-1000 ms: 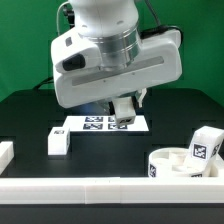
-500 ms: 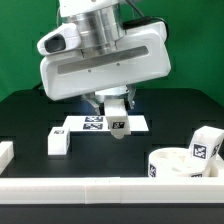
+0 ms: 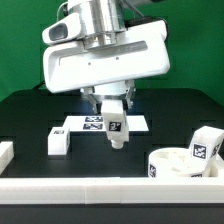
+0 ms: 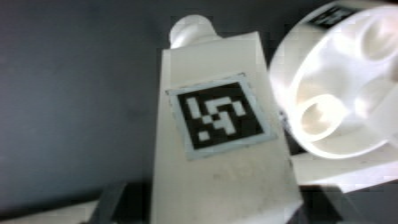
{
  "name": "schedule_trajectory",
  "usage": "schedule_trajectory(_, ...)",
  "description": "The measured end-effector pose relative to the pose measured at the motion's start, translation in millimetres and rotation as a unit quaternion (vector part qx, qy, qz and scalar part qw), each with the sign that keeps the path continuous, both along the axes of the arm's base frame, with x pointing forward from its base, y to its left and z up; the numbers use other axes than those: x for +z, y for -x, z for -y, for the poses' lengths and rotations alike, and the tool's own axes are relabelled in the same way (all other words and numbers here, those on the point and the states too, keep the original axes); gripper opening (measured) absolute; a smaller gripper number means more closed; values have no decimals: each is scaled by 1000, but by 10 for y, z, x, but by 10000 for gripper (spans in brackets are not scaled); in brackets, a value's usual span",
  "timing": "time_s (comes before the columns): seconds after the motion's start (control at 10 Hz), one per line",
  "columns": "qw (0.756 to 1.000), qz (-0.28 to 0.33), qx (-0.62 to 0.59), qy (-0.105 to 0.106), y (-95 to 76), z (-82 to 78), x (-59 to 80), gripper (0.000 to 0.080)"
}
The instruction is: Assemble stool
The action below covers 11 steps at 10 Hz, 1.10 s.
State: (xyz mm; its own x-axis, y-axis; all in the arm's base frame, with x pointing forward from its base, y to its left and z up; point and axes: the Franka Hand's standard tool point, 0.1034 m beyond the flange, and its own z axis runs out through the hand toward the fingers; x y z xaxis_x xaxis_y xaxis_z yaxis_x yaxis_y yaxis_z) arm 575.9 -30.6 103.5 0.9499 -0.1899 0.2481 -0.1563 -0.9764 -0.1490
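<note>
My gripper (image 3: 114, 108) hangs over the middle of the table, shut on a white stool leg (image 3: 116, 130) that points downward with its tag facing the camera. In the wrist view the held leg (image 4: 214, 120) fills the middle between my dark fingers (image 4: 125, 203), and the round seat (image 4: 347, 85) with its holes lies beside it. The seat (image 3: 178, 163) rests at the front of the exterior view's right. A second leg (image 3: 205, 147) leans up out of the seat at its back right. A third leg (image 3: 58, 142) lies towards the exterior view's left.
The marker board (image 3: 90, 122) lies flat behind the held leg. A long white border rail (image 3: 90, 190) runs along the table's front, and a short rail piece (image 3: 5, 152) sits at the exterior view's left edge. The tabletop is black.
The hand has turned and shifted slightly towards the exterior view's left. The held leg has come lower and further into view, now hanging in front of the marker board.
</note>
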Motion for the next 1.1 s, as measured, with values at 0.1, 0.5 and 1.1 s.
schedule_trajectory(0.1, 999, 39, -11, 25, -19, 58, 35, 327)
schedule_trajectory(0.5, 996, 85, -17, 22, -196, -174, 212, 327)
schedule_trajectory(1.1, 997, 74, -12, 7, -232, -364, 213, 327)
